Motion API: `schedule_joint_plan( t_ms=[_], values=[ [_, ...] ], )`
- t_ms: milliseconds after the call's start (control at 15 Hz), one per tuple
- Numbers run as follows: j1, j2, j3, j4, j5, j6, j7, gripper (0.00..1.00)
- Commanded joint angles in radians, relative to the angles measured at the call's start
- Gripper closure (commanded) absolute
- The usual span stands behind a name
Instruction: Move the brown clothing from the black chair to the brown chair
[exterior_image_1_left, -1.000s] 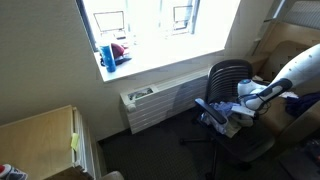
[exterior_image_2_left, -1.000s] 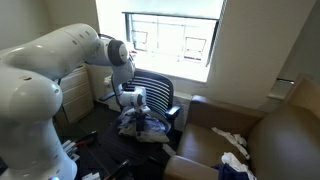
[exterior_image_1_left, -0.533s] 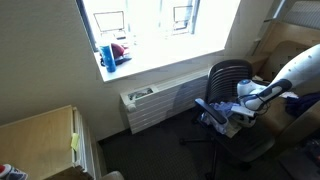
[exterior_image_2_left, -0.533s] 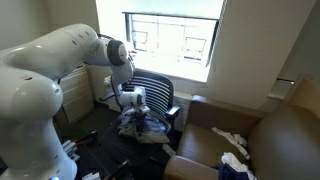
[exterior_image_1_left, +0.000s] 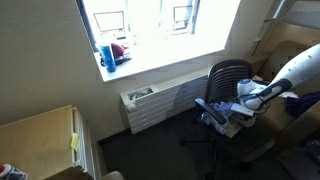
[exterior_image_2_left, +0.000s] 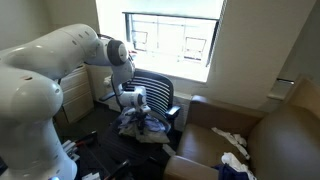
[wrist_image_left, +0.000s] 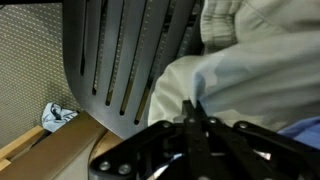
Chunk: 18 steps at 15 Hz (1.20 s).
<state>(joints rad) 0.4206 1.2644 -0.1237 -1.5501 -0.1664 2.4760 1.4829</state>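
Observation:
The black chair (exterior_image_1_left: 228, 75) (exterior_image_2_left: 158, 92) stands under the window with a heap of clothes on its seat. In the wrist view its slatted back (wrist_image_left: 120, 60) rises at left. The brown clothing (wrist_image_left: 250, 75) shows there as pale beige cloth, bunched in the heap (exterior_image_2_left: 140, 125) (exterior_image_1_left: 232, 108). My gripper (wrist_image_left: 193, 106) (exterior_image_2_left: 138, 113) (exterior_image_1_left: 243, 104) reaches down into the heap. Its fingertips are shut together, pinching a fold of the beige cloth. The brown chair (exterior_image_2_left: 270, 135) (exterior_image_1_left: 285, 50) stands right beside the black one.
A radiator (exterior_image_1_left: 160, 100) runs under the window sill, which holds a blue cup (exterior_image_1_left: 108, 55). A wooden cabinet (exterior_image_1_left: 40, 140) stands near the camera. White cloth (exterior_image_2_left: 228, 140) lies on the brown chair's seat. Blue fabric (wrist_image_left: 305, 128) lies in the heap beside my fingers.
The arm has stayed over the heap on the black chair. Nothing else has visibly moved in the exterior views.

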Motion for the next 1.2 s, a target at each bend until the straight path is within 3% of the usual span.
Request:
schedule_joint_plan(
  t_ms=[0, 267, 733, 933, 1133],
  values=[
    [0.082, -0.140, -0.114, -0.092, -0.035, 0.074, 0.082, 1.00],
    [0.221, -0.274, -0.291, -0.193, -0.144, 0.183, 0.205, 1.00],
    [0.542, -0.504, -0.676, -0.361, -0.371, 0.200, 0.591, 1.00],
    [0.705, -0.573, -0.876, -0.428, -0.481, 0.182, 0.770, 1.00],
    [0.871, -0.599, -1.112, -0.474, -0.667, 0.183, 0.931, 1.00]
  ],
)
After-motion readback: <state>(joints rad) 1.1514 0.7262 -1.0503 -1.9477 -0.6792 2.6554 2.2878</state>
